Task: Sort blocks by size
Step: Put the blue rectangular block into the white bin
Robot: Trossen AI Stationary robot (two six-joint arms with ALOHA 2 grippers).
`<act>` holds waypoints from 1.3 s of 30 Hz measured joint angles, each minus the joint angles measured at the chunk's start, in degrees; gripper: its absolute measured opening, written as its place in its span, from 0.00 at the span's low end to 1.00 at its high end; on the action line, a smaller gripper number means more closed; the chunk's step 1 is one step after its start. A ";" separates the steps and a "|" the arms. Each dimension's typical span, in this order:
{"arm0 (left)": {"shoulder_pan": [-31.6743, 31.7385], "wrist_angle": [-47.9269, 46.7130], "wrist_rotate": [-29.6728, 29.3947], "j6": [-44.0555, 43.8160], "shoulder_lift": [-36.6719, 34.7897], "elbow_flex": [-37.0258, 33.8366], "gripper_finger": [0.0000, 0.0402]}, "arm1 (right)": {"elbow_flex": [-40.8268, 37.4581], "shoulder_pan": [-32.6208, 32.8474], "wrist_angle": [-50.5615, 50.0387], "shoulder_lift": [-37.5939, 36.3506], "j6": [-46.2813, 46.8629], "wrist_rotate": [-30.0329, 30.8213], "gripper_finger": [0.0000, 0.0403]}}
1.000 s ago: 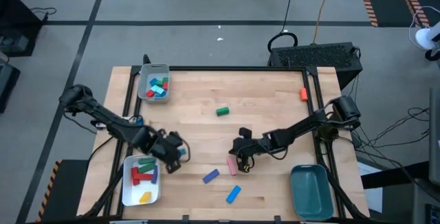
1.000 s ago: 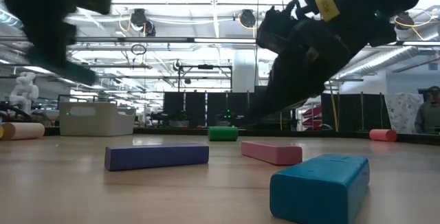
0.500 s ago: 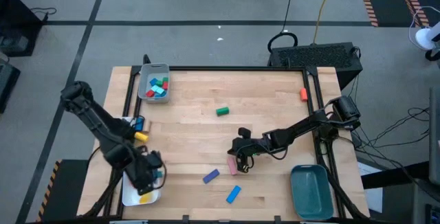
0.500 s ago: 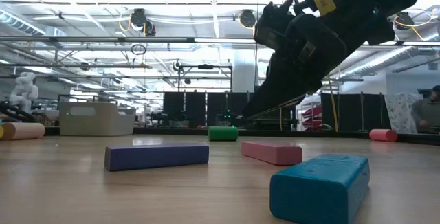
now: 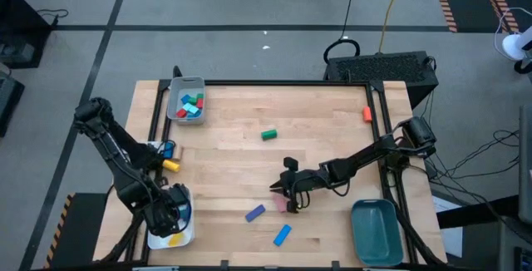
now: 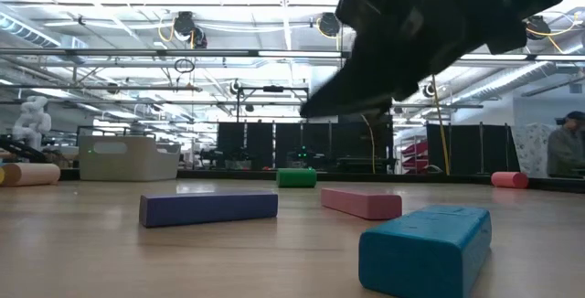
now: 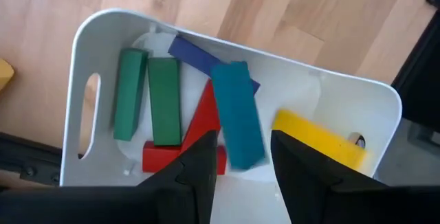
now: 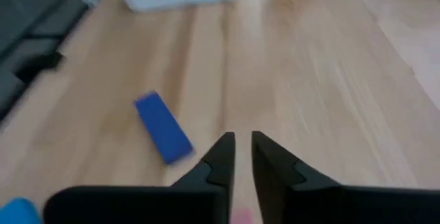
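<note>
My left gripper hangs open over the white tray at the near left. In the left wrist view its fingers stand above a teal bar. That bar lies in the tray among green, red, blue and yellow bars. My right gripper hovers just above the pink bar, which lies flat on the table. Its fingers stand a narrow gap apart and hold nothing. A purple-blue bar and a blue bar lie nearer the front edge.
A grey tray with small blocks stands at the far left. A teal tray stands at the near right. A green cylinder lies mid-table and an orange piece at the far right. A yellow cylinder lies by the left rail.
My left gripper has swung toward the near left corner, carrying the teal bar over the white tray. The bar now lies in the tray, free of the fingers. My right gripper has shifted slightly toward the table's left, above the pink bar, which has stayed put.
</note>
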 joint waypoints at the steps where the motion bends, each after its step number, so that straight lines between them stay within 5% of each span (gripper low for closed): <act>1: 0.00 -0.05 -0.27 0.23 0.00 0.00 0.34 | 0.00 0.10 1.34 0.00 -0.36 -0.38 0.11; 13: -0.61 -0.76 -12.54 0.86 0.00 -0.02 0.35 | 4.23 1.03 0.52 3.69 -6.88 -6.61 0.46; 31: 2.14 20.33 -47.17 26.00 3.50 -0.04 0.35 | 18.04 1.77 -12.91 16.31 -14.96 -9.44 0.45; 39: 3.54 25.81 -52.05 31.76 9.31 -0.04 0.35 | 18.12 2.16 -12.76 16.35 -14.85 -10.44 0.45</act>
